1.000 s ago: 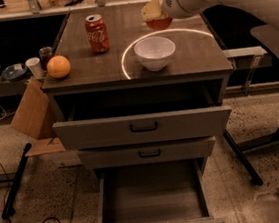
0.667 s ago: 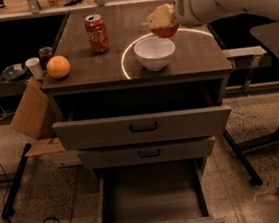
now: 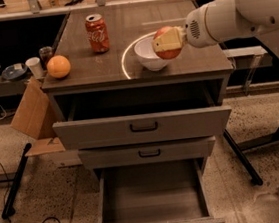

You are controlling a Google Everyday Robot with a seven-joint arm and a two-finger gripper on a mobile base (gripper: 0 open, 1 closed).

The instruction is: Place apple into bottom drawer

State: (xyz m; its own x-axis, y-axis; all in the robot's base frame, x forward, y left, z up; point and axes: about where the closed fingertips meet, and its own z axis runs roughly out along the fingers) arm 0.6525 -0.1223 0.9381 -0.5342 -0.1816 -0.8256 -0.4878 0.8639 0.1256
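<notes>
My gripper (image 3: 167, 43) is shut on the apple (image 3: 168, 52), a red-pink fruit with a paler patch, and holds it in the air above the cabinet top, just in front of the right side of the white bowl (image 3: 148, 54). The white arm reaches in from the upper right. The bottom drawer (image 3: 152, 197) is pulled fully out below, its deep grey box showing nothing inside. Its front edge sits at the bottom of the view.
A red soda can (image 3: 97, 33) and an orange fruit (image 3: 58, 66) stand on the cabinet top (image 3: 120, 30). The top drawer (image 3: 143, 127) is partly open; the middle drawer (image 3: 148, 152) is closed. A cardboard piece (image 3: 31, 113) leans at the left. Chair legs (image 3: 278, 133) stand at the right.
The gripper with the apple has moved from the back right of the cabinet top toward the front and lower, past the bowl's right side.
</notes>
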